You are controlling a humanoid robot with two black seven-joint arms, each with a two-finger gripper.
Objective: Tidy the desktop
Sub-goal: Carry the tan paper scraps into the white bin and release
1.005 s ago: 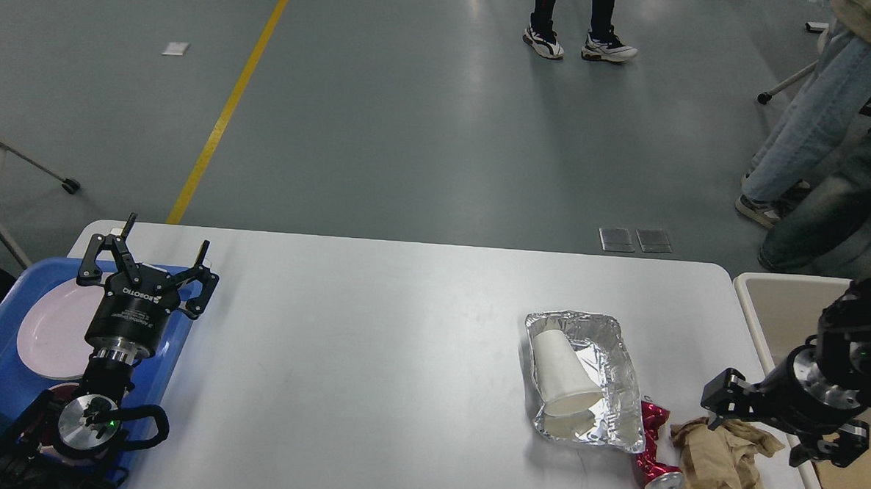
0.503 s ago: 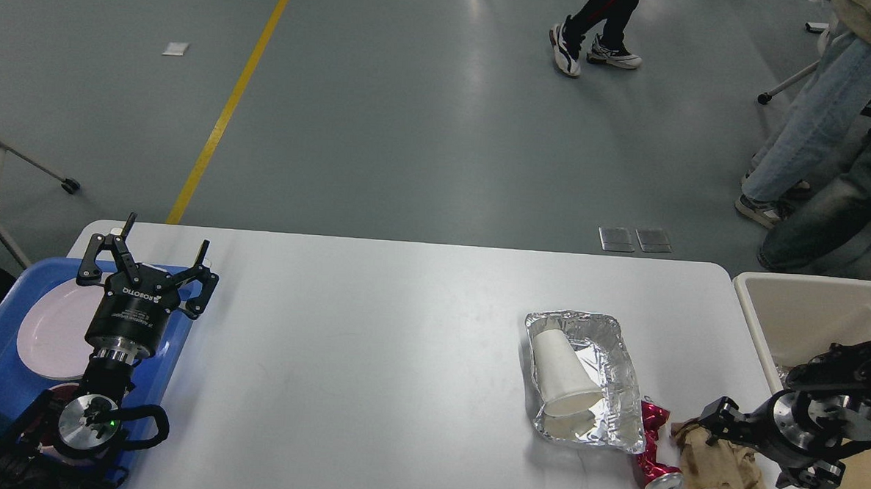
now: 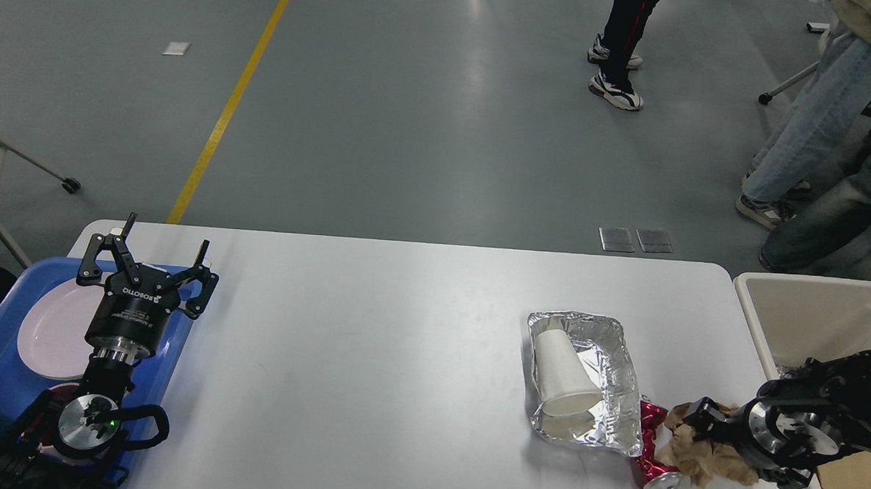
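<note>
Dropping lower since a second ago, our right gripper (image 3: 696, 425) sits on the crumpled brown paper napkin (image 3: 706, 455) at the white rectangular desktop (image 3: 372, 345)'s near-right corner; can't tell its fingers; left gripper (image 3: 148, 265), spread wide, is way off.

We see a bright, evenly lit scene in sharp focus, with soft overhead glare on the grey floor (image 3: 480, 70) and faint shadows on the white worktop (image 3: 372, 345).
</note>
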